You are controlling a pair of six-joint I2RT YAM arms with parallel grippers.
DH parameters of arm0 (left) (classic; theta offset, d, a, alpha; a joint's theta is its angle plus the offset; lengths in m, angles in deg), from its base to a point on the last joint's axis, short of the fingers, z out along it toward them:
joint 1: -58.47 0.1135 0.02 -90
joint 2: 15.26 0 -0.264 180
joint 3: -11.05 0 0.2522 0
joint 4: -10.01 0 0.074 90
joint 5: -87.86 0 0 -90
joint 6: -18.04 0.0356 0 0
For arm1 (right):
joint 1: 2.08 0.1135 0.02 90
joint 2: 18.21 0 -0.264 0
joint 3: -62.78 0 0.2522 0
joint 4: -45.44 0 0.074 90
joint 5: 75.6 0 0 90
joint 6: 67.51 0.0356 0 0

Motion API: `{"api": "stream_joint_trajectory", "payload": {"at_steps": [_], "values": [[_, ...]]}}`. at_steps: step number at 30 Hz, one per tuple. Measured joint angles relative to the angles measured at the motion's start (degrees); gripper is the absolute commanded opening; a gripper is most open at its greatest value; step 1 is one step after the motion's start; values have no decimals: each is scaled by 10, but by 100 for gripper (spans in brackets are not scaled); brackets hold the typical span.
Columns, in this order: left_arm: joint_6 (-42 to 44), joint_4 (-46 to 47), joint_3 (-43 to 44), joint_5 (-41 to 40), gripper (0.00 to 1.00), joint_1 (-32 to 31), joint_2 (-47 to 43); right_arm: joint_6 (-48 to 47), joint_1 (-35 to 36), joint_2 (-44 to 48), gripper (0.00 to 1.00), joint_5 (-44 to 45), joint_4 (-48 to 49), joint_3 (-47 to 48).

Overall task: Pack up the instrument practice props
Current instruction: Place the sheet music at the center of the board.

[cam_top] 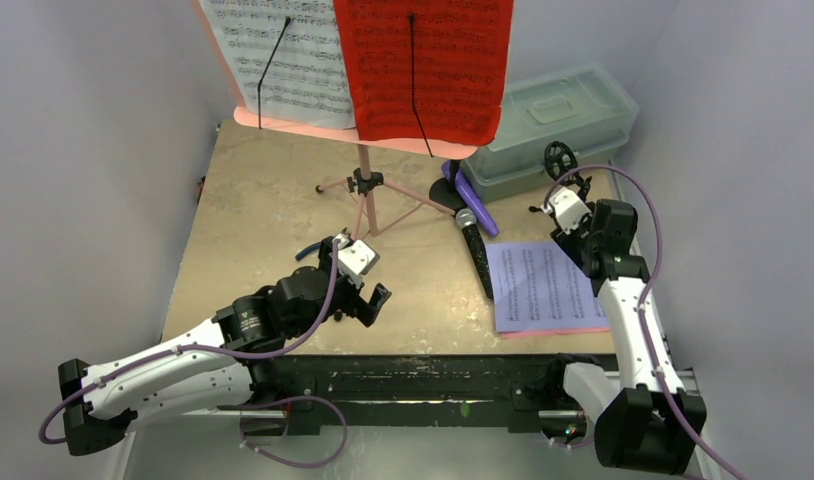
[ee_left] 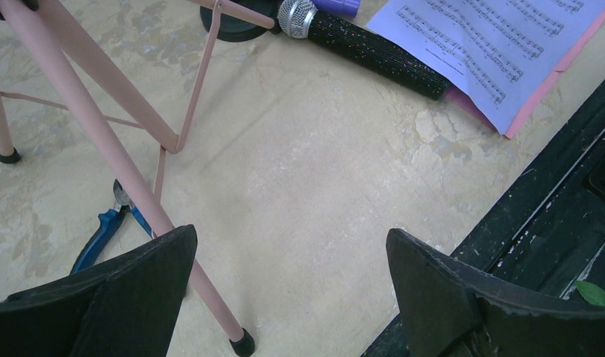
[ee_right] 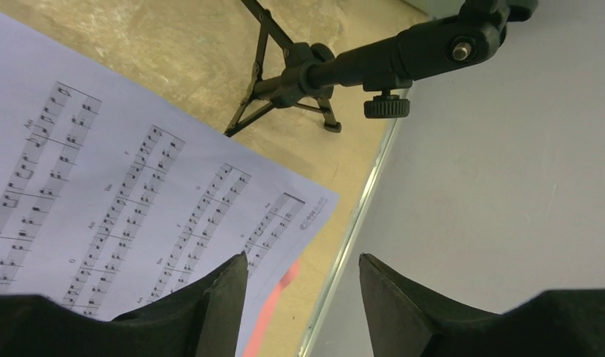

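Observation:
The pink tripod music rack [cam_top: 368,195] stands at the table's back, holding a white sheet [cam_top: 273,60] and a red sheet [cam_top: 423,65]. The purple mic [cam_top: 475,200] and the black silver-headed mic [cam_top: 475,250] lie right of it. A lavender sheet [cam_top: 543,285] lies flat at the right. A black mic support [cam_top: 561,165] stands behind it. My left gripper [cam_top: 368,298] is open and empty well above the table, beside a rack leg [ee_left: 99,141]. My right gripper [ee_right: 303,297] is open and empty over the lavender sheet's [ee_right: 136,171] corner, at the table's right edge.
The greenish lidded box [cam_top: 548,125] sits at the back right. Blue-handled pliers [ee_left: 106,227] lie under the rack's legs. A round black base [cam_top: 448,192] sits by the purple mic. Grey walls close in on both sides, and a black rail [cam_top: 433,375] runs along the near edge.

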Motion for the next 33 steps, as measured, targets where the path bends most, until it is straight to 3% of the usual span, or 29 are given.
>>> {"api": "stream_joint_trajectory", "payload": {"at_steps": [8,18,33], "values": [[0,0,0,1,99,0,-1,30,0,50,67,-89,-63,7],[0,1,0,4,99,0,-26,67,0,89,71,-328,-168,56],[-10,42,0,24,99,0,-39,61,0,78,78,-623,-207,62]]}}
